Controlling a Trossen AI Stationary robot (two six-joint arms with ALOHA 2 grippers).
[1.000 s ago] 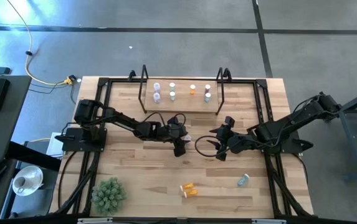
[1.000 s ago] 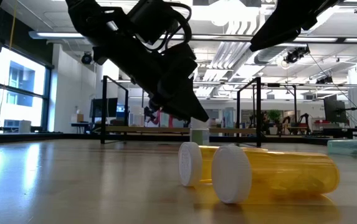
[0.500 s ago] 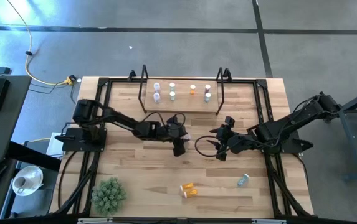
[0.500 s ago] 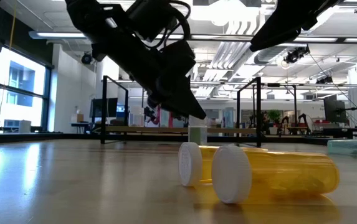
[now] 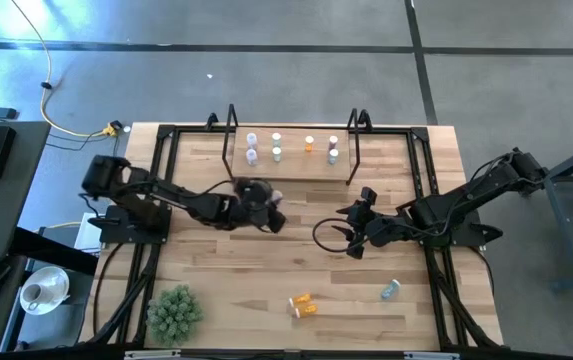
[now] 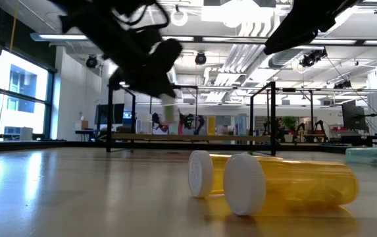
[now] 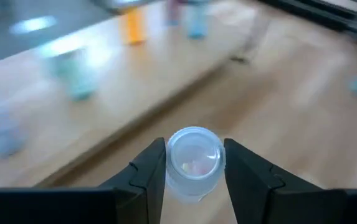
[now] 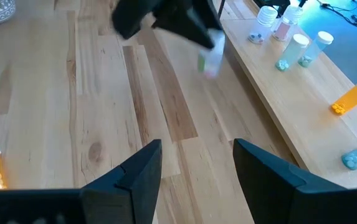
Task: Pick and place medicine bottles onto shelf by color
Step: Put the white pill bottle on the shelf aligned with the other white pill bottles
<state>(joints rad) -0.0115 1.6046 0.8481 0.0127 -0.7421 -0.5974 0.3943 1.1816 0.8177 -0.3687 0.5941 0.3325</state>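
From above, my left gripper (image 5: 266, 205) hangs over the tabletop (image 5: 226, 280) just in front of the shelf (image 5: 291, 168), where seven bottles already stand. Two orange bottles (image 5: 303, 304) and a teal bottle (image 5: 390, 290) lie near the front edge. My right gripper (image 5: 354, 235) waits mid-table, fingers apart and empty.

At table height, the orange pair (image 6: 287, 183) lies on its side touching, white caps toward the camera; they would roll easily. This view alone shows my carried bottle (image 6: 168, 108) lifted clear of the wood.

My left wrist shows what the others miss: my fingers (image 7: 150, 171) are clamped on the clear bottle (image 7: 194, 163) across its body just under the cap. I judge it light, stiff, smooth plastic, likely slippery, so a mid-body squeeze suits it.

My right wrist shows my own fingers (image 8: 138, 171) spread, and the shelf's bottles sorted by colour: whitish (image 8: 266, 17), teal (image 8: 293, 50), orange (image 8: 352, 98).
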